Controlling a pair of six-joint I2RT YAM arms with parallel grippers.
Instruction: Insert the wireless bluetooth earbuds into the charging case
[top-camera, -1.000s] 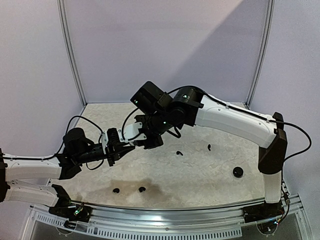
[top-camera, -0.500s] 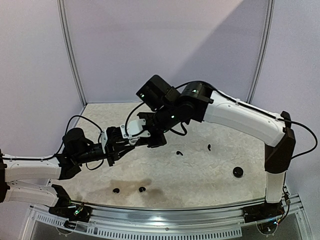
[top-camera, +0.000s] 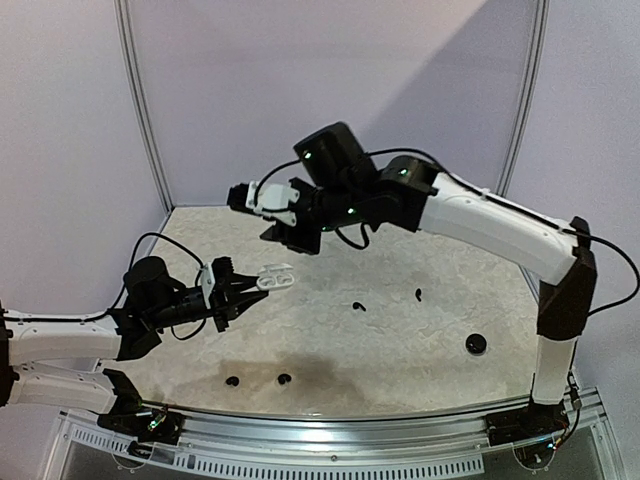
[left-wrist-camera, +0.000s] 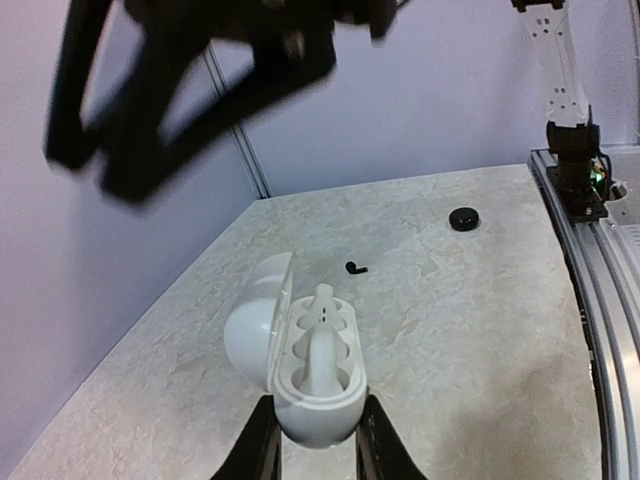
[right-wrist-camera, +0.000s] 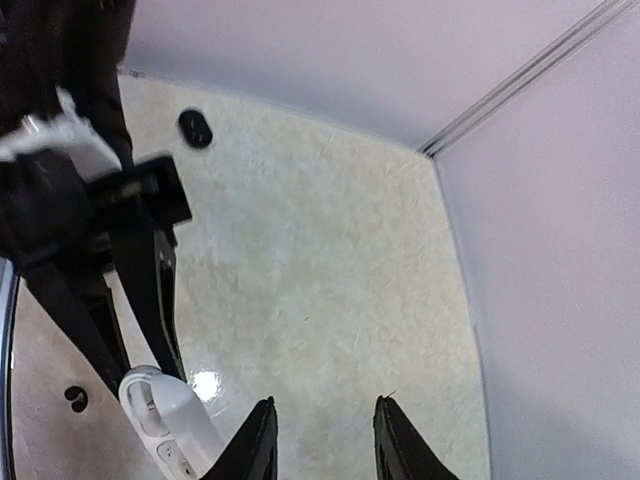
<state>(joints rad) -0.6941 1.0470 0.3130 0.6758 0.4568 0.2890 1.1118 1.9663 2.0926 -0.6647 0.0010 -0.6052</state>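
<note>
Clamping the white case, left gripper is cropped; right gripper gapes empty.

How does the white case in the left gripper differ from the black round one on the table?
Colour: the charging case is white, the round case black. Lid: the charging case stands open; the round case looks shut. Place: the left gripper clamps the charging case; the round case lies free on the table. Both are small and rounded.

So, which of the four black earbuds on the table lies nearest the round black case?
The rightmost earbud; the other three lie farther left of the round black case.
</note>
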